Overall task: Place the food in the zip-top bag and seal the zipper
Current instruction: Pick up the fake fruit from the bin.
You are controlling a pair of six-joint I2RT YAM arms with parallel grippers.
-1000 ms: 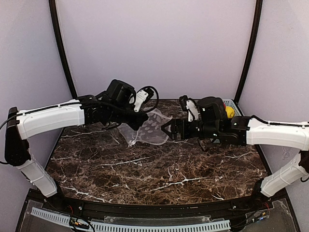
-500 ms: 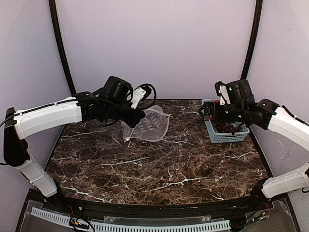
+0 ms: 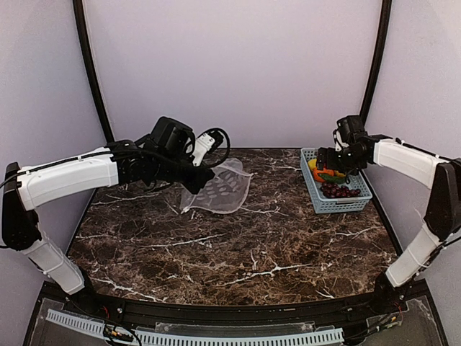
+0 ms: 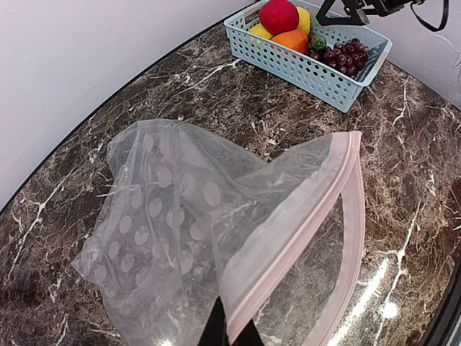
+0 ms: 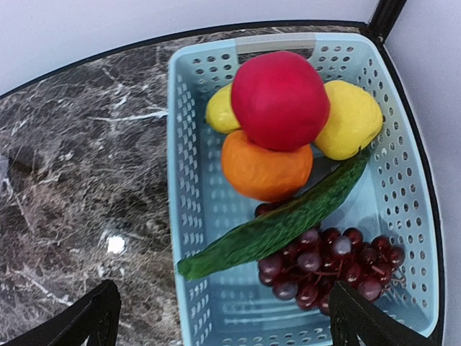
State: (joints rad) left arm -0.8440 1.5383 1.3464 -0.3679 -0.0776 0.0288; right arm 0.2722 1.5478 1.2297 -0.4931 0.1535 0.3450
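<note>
The clear dotted zip-top bag (image 3: pixel 220 189) lies at the back left, its mouth held up and open. My left gripper (image 3: pixel 204 175) is shut on the near lip of the bag (image 4: pixel 180 209), right on the whitish-pink zipper strip (image 4: pixel 288 241). The food lies in a light-blue basket (image 5: pixel 180 216): a red apple (image 5: pixel 279 97), an orange piece (image 5: pixel 265 166), two yellow pieces (image 5: pixel 349 119), a long green piece (image 5: pixel 288 220) and dark purple grapes (image 5: pixel 335 263). My right gripper (image 3: pixel 328 160) hovers above the basket, open and empty (image 5: pixel 227 324).
The basket (image 3: pixel 338 202) stands at the back right near the table's straight edge and the black frame post (image 3: pixel 371 72). It also shows in the left wrist view (image 4: pixel 310 68). The dark marble table (image 3: pixel 238 252) spans the front.
My right arm has swung from beside the bag's mouth to the back right, over the basket. My left gripper still holds the bag's lip, almost unmoved.
</note>
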